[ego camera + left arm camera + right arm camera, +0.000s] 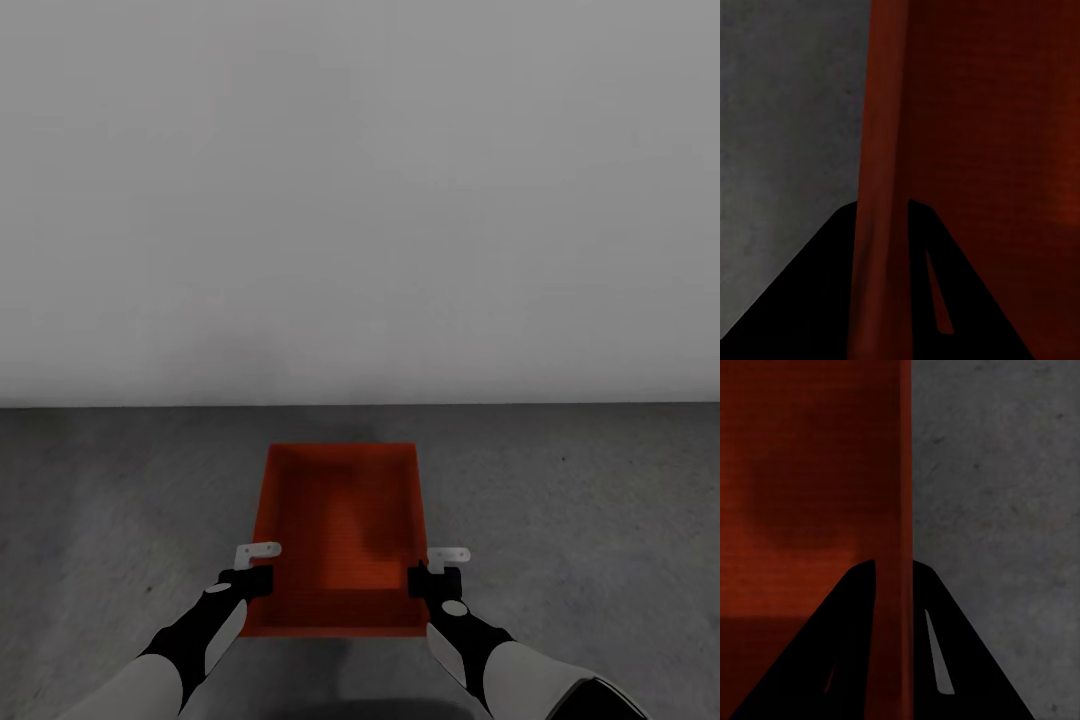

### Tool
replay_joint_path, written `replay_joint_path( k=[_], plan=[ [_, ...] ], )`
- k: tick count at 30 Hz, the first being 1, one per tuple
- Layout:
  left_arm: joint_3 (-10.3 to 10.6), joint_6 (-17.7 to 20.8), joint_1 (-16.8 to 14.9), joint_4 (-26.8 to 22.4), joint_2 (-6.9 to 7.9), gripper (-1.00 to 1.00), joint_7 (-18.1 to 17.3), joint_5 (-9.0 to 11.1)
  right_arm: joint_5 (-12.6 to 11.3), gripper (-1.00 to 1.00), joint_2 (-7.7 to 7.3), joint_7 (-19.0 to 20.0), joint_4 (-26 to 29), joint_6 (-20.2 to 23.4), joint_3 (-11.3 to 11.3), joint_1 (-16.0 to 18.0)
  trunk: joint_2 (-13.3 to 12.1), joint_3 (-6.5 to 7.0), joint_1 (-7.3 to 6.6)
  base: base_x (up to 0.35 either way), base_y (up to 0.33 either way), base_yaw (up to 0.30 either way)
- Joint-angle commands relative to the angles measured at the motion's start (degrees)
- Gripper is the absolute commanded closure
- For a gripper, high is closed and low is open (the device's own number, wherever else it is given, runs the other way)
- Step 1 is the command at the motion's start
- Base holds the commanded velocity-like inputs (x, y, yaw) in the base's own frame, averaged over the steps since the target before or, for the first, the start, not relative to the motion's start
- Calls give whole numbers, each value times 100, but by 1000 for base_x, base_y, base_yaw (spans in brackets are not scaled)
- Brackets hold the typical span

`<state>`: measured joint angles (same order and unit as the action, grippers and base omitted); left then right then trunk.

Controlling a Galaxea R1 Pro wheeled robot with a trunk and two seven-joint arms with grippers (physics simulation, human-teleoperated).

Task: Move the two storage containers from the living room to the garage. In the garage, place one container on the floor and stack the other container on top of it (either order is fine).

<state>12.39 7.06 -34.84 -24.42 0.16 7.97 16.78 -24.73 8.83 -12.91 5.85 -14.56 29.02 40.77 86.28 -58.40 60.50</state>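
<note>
One orange-red open-top storage container point(340, 530) sits low in front of me over the dark grey garage floor point(600, 520), long side pointing away. My left gripper point(255, 575) is shut on its left wall near the close end, and my right gripper point(437, 578) is shut on its right wall opposite. In the left wrist view the thin red wall point(881, 150) runs between the black fingers point(817, 300) of the left gripper point(881, 206). The right wrist view shows the same for the right gripper point(894, 564) on the container wall point(904, 472). Whether the bin touches the floor I cannot tell.
A plain white wall point(360, 200) rises a short way beyond the container's far end. Mottled grey concrete spreads to both sides, seen also as the floor point(780, 135) in the left wrist view and the floor point(1005, 510) in the right wrist view.
</note>
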Motion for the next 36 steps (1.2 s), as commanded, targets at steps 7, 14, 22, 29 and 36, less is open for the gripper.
replay_joint_path(
  k=[7, 14, 22, 29, 36],
  plan=[
    [-337, 38, -5, -9, 9, 100, 77, 41, -85, -100, -92, -11, -75, -38, -168, 1, 2, -3, 0, 0, 0, 0],
    [-344, 38, -5, 192, 6, -100, 76, 39, -85, -100, -92, -11, -75, -38, -168, 1, 2, -3, 0, 0, 0, 0],
    [-333, 33, -5, 136, 9, -100, 73, 33, -85, -100, -92, -10, -75, -43, -168, 1, 2, -3, 0, 0, 0, 0],
    [-337, 32, -5, 131, 9, -100, 73, 36, -85, -100, -92, -10, -75, -41, -168, 1, 2, -3, 0, 0, 0, 0],
    [-335, 31, -5, 135, 10, -100, 73, 36, -85, -100, -92, -10, -75, -38, -168, 1, -38, 15, -22, 0, 0, 0]
  ],
)
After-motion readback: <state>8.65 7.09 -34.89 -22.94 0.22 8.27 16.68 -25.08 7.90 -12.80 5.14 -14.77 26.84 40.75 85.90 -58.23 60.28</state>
